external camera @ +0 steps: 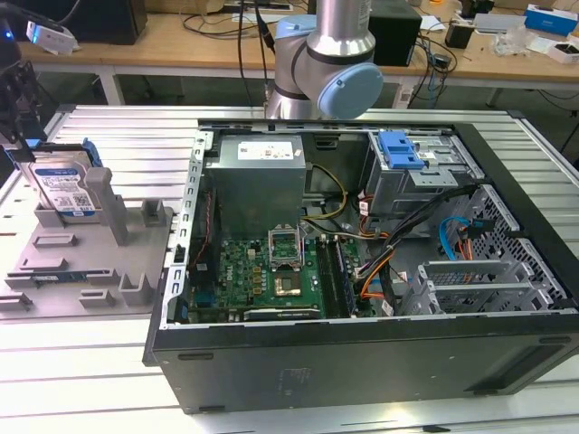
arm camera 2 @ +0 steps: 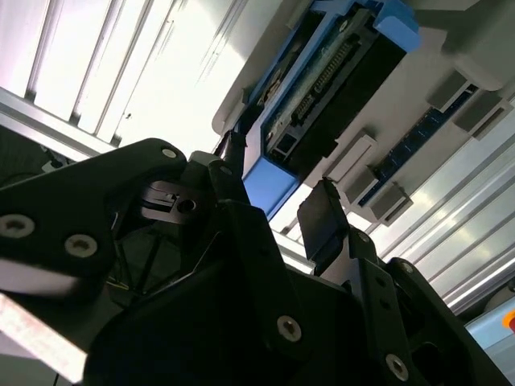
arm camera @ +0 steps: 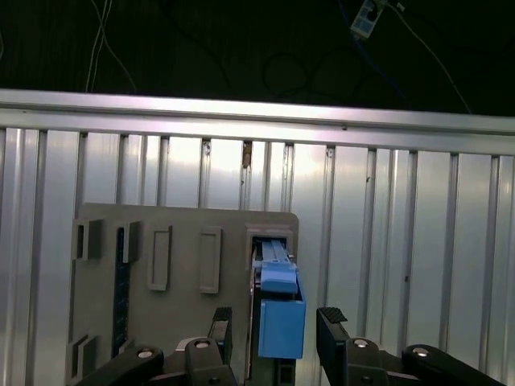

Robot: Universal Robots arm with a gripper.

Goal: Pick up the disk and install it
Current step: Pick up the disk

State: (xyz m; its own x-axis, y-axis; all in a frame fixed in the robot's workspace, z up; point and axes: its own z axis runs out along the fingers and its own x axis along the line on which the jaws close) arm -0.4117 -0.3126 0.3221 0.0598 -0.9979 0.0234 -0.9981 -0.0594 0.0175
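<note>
The disk [external camera: 61,187], a silver drive with a white-and-blue label in a blue carrier, stands on edge in a slot of the grey fixture [external camera: 86,258] at the exterior view's left. My gripper [external camera: 23,136] hangs right over it. In both wrist views the two dark fingers straddle the carrier's blue end [arm camera: 282,322], [arm camera 2: 269,186] with a small gap on each side. The gripper [arm camera: 276,328] is open, with nothing held. The disk's dark connector edge [arm camera 2: 334,76] runs away from the fingers [arm camera 2: 323,219].
An open computer case [external camera: 362,353] lies on the ribbed aluminium table [external camera: 81,362], its drive bay [external camera: 425,172] carrying a blue latch [external camera: 401,149]. The arm's base [external camera: 321,63] stands behind the case. The fixture has other upright posts [external camera: 116,206] and empty slots [arm camera: 158,257].
</note>
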